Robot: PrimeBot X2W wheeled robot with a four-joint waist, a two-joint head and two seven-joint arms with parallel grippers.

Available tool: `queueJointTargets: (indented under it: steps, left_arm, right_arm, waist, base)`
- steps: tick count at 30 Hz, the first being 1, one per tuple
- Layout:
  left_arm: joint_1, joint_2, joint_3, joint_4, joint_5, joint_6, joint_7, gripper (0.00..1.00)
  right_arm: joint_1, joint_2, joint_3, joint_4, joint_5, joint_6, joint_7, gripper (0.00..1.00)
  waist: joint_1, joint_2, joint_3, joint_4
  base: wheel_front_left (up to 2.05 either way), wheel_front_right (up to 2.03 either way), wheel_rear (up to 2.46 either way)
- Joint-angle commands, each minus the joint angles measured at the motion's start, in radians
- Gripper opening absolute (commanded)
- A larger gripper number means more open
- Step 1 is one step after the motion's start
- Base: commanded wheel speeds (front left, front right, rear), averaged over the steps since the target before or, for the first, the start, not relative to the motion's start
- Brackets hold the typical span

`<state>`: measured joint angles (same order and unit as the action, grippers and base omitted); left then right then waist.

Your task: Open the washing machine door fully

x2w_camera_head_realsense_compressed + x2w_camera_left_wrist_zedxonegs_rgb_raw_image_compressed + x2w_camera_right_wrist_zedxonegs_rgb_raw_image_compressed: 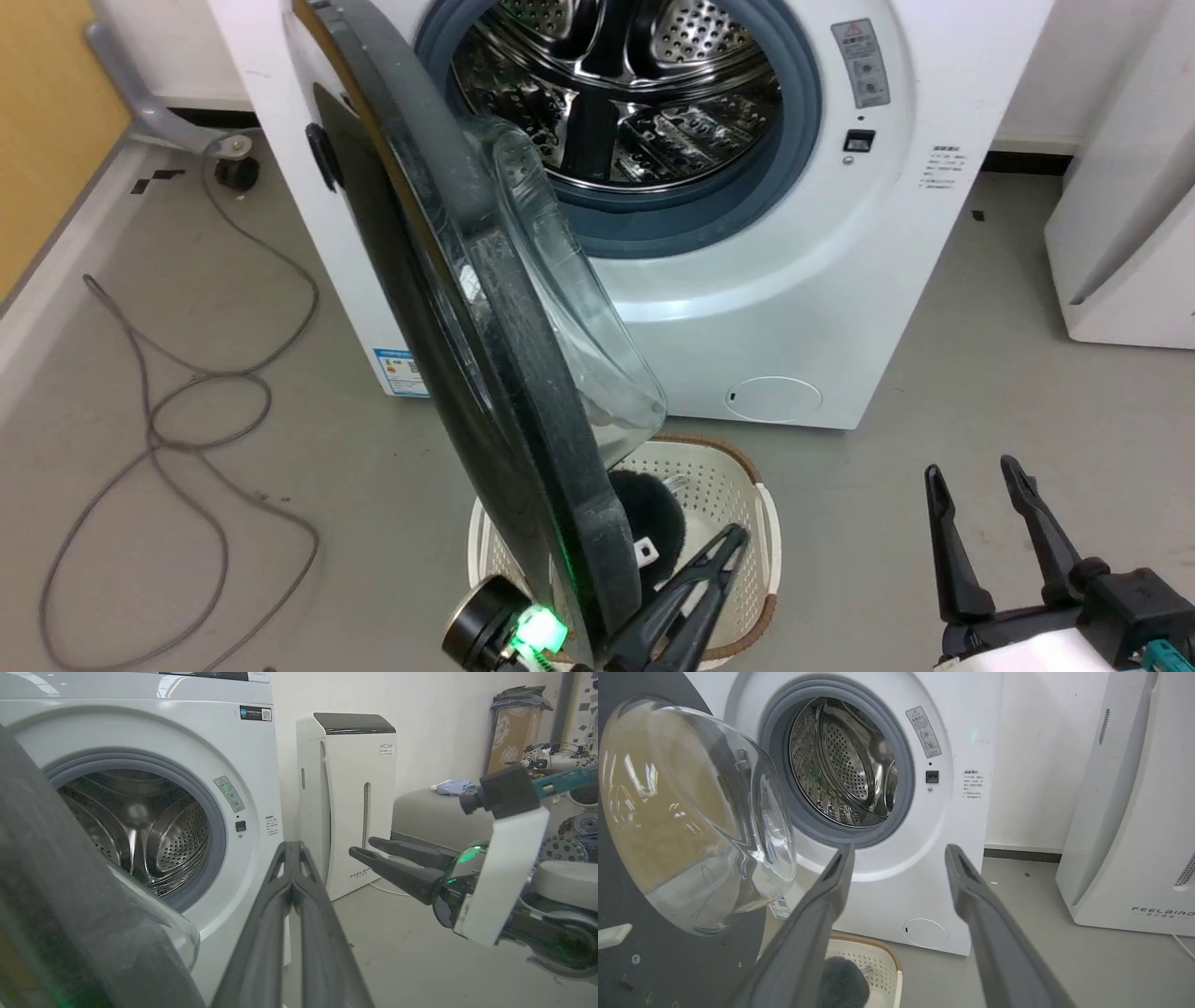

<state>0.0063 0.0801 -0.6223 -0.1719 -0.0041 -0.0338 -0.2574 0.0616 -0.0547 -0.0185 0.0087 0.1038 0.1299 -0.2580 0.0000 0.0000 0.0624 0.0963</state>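
Our left tool [733, 543] was clenched, its two dark fingers pressed together on nothing. It rose just beside the lower inner edge of the washing machine door [523, 373]; whether it touched the rim we could not tell. Our right tool [971, 471] hung released and empty, well off to the right above the floor.

The door stood swung out from the washing machine [794, 280]. It was hinged at our left and nearly edge-on to the head camera, so we judged it only partly open, with more arc to travel.

We expected the door to feel stiff and fairly heavy, but free on its hinge, so a steady sideways push along the arc should have moved it without any grip. The glossy black outer face looked slippery. The clear glass bowl [691, 812] bulging from the inner side looked smooth and breakable, a poor place to press. We judged the dark grey inner rim [668, 970] the better contact, far from the hinge, met with the flat of the closed fingers.

The steel drum [616, 103] looked empty as far as we could see in. A white perforated laundry basket [764, 523] with a brown rim sat on the floor in front of the machine, partly beneath the door's lower edge. It held a dark fuzzy item [653, 523].
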Motion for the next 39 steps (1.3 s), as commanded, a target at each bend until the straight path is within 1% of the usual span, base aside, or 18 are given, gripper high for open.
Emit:
queueJointTargets:
  steps: [1,7,13,17,18,23,29,33,39]
  left_arm:
    - [0.015,0.005,0.011,0.019,-0.009,0.010,-0.004,0.00]
    - [0.024,0.003,0.049,0.081,-0.034,0.028,-0.004,0.00]
    - [0.015,0.001,0.084,0.108,-0.044,0.033,-0.004,0.00]
    - [0.015,-0.001,0.091,0.105,-0.042,0.029,-0.004,0.00]
    - [0.015,-0.001,0.091,0.105,-0.042,0.029,-0.004,0.00]
    - [0.020,0.001,0.087,0.092,-0.033,0.020,-0.004,0.00]
    - [0.034,0.004,0.069,0.065,-0.017,0.014,-0.004,0.00]
    - [0.052,0.004,0.062,0.054,-0.013,0.022,-0.004,0.00]
    - [0.072,0.009,0.090,0.052,-0.022,0.044,-0.004,0.00]
  right_arm:
    - [-0.010,0.004,0.000,0.006,0.002,0.001,-0.004,1.00]
    - [0.000,0.005,-0.011,0.013,-0.004,0.001,-0.004,1.00]
    - [-0.006,0.005,-0.035,0.010,-0.007,0.001,-0.004,1.00]
    - [-0.001,0.005,-0.049,0.007,-0.003,0.001,-0.004,1.00]
    - [-0.001,0.005,-0.049,0.007,-0.003,0.001,-0.004,1.00]
    - [-0.004,0.005,-0.049,0.008,-0.001,0.001,-0.004,1.00]
    - [-0.011,0.005,-0.044,0.003,0.004,0.001,-0.004,1.00]
    - [-0.013,0.005,-0.044,0.004,0.006,0.001,-0.004,1.00]
    - [-0.016,0.005,-0.039,0.005,0.004,0.001,-0.004,1.00]
  waist:
    - [0.0000,0.0000,-0.004,0.006]
    - [0.0000,0.0000,-0.012,0.037]
    - [0.0000,0.0000,-0.004,0.081]
    - [0.0000,0.0000,0.000,0.120]
    - [0.0000,0.0000,0.000,0.120]
    - [0.0000,0.0000,0.010,0.183]
    - [0.0000,0.0000,0.017,0.274]
    - [0.0000,0.0000,0.019,0.331]
    - [0.0000,0.0000,0.025,0.394]
  base:
    - [0.00,0.00,0.00]
    - [0.00,0.00,0.00]
    - [0.00,0.00,0.00]
    - [0.00,0.00,0.00]
    - [0.00,0.00,0.00]
    - [0.00,0.00,0.00]
    - [0.00,0.00,0.00]
    - [0.00,0.00,0.00]
    - [0.00,0.00,0.00]
